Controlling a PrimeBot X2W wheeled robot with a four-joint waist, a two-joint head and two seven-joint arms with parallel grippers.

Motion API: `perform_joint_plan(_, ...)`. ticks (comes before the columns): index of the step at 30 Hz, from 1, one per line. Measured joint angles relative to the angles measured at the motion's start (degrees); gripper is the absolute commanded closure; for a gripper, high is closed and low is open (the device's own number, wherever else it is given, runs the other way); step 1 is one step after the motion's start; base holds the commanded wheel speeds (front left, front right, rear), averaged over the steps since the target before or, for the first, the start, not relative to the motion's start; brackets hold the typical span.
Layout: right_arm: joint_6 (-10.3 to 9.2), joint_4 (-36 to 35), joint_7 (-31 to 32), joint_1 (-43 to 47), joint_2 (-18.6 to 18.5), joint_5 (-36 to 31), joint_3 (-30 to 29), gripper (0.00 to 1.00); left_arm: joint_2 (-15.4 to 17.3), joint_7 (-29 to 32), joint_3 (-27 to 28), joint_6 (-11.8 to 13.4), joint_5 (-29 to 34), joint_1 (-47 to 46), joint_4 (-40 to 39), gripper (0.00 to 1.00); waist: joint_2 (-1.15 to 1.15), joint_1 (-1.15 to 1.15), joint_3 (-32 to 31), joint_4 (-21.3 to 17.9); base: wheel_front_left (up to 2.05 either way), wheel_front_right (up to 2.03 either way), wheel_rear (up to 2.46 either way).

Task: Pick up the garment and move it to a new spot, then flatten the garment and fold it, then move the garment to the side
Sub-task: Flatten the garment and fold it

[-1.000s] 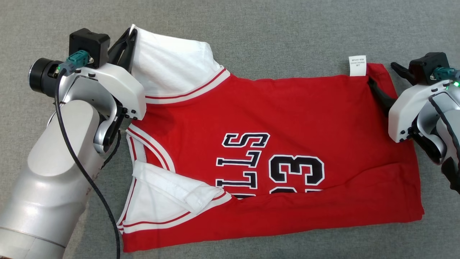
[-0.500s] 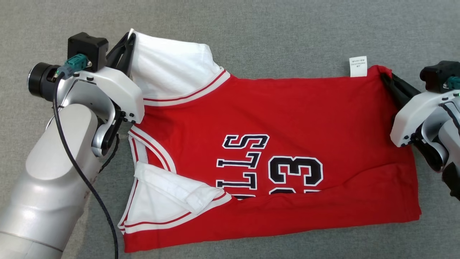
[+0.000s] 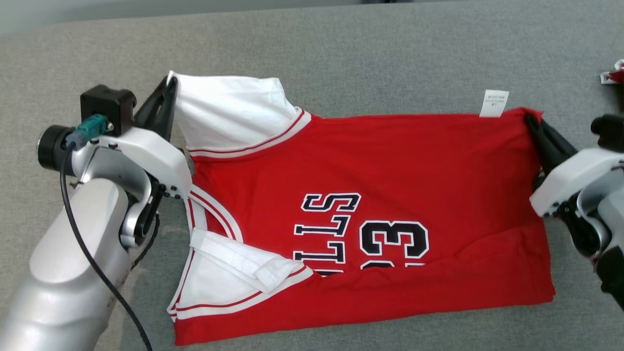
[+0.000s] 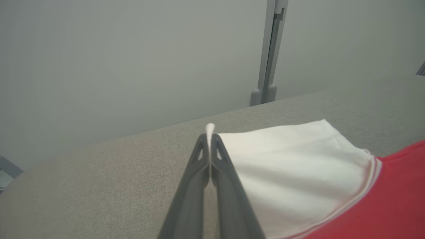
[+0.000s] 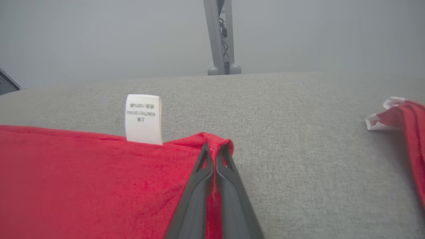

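Observation:
The garment [image 3: 370,170] is a red jersey with white sleeves and black lettering, spread on the grey cloth-covered table [image 3: 341,53] with its near edge folded over. My left gripper [image 3: 169,87] is shut on the far corner of the white sleeve [image 3: 229,112]; in the left wrist view a sliver of white cloth [image 4: 210,127] sticks out between the closed tips of the left gripper [image 4: 208,141]. My right gripper [image 3: 531,119] is shut on the far red hem corner beside the white care label [image 3: 493,103]. In the right wrist view the red cloth [image 5: 83,179] bunches around the tips of the right gripper [image 5: 214,151].
A second red-and-white cloth [image 3: 612,75] lies at the table's right edge, also visible in the right wrist view [image 5: 403,118]. A grey post [image 4: 270,53] stands past the table's far edge, in front of a plain grey wall.
My right gripper, open around the hem corner a second ago, has shut on it. The head camera has tilted, sliding the whole picture down. The left gripper's hold is unchanged.

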Motion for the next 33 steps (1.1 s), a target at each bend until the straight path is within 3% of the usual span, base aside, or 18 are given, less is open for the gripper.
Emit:
perform_joint_plan(3, 0.00, -1.14, 0.00, 3.87, 0.20, -0.36, -2.42, 1.00, 0.43, 0.05, 0.15, 0.43, -0.67, 2.59, -2.63, 1.00, 0.00, 0.00, -1.36, 0.36, 0.00, 0.00, 0.00)
perform_joint_plan(8, 0.00, -2.70, -0.02, 9.60, 1.12, 4.70, -6.04, 1.00, 2.25, 0.36, 0.89, 2.12, -1.96, 8.04, -8.23, 1.00, 0.00, 0.00, -4.08, 1.20, 0.00, 0.00, 0.00)
perform_joint_plan(20, 0.00, -7.03, 5.30, 16.07, -1.94, 15.37, -4.54, 1.00, 6.67, 3.98, 0.53, 3.92, -4.57, 20.04, -18.87, 1.00, 0.00, 0.00, -9.06, 2.83, 0.00, 0.00, 0.00)
perform_joint_plan(33, 0.00, -7.86, 6.83, 16.29, -5.88, 17.89, -3.98, 1.00, 9.37, 7.75, -1.04, 3.90, -6.05, 25.14, -24.95, 1.00, 0.00, 0.00, -10.53, 3.42, 0.00, 0.00, 0.00)
